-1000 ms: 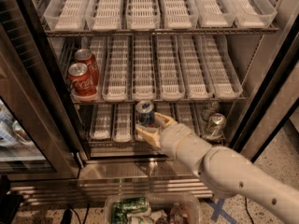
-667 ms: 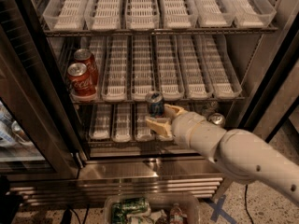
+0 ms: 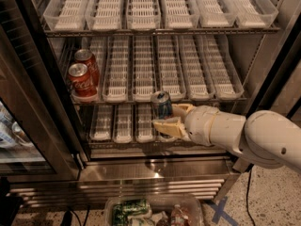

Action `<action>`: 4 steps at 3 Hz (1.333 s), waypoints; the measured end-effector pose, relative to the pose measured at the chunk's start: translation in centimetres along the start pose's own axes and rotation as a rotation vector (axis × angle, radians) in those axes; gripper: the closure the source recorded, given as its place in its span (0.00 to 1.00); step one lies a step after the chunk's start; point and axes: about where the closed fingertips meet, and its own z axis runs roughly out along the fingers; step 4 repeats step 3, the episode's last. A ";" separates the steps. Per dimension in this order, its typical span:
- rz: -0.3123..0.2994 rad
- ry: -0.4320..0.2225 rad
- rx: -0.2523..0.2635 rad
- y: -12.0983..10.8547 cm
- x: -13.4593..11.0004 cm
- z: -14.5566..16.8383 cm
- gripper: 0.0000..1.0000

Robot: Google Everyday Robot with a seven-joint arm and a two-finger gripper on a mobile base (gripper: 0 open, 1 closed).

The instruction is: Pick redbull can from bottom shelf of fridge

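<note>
One camera view only, so here goes. The fridge [image 3: 155, 166] is standing open, with its dark-framed glass door [image 3: 23, 140] swung out on the left. Inside you can see three racks of white slotted trays.

The top rack [image 3: 141, 8] has just trays on it. The middle rack [image 3: 207, 79] has two red Coca-Cola cans [image 3: 81, 79] on its far-left lane, one behind the other. The bottom shelf [image 3: 123, 124] is the short one, and its little trays show to the left of the arm.

The white arm [image 3: 268, 135] reaches in from the right. Its pincer [image 3: 170, 117] is at the front of the bottom shelf, roughly mid-width, clamped on the redbull can [image 3: 161, 105]. One tan finger is across the near lower side of the can and the other is behind it on the right.

The can is roughly upright and its silver top is about level with the front edge of the middle rack. Its base is hidden behind the near finger, so I can't tell if it's touching the tray.

Down on the speckled floor [image 3: 263, 197] in front of the fridge there's a clear tub [image 3: 188, 201] with green packets in it.
</note>
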 end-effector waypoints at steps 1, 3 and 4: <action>-0.008 0.028 -0.155 3.3 0.5 -0.7 1.00; -0.011 0.058 -0.427 9.9 1.5 -2.1 1.00; -0.011 0.058 -0.427 9.9 1.5 -2.1 1.00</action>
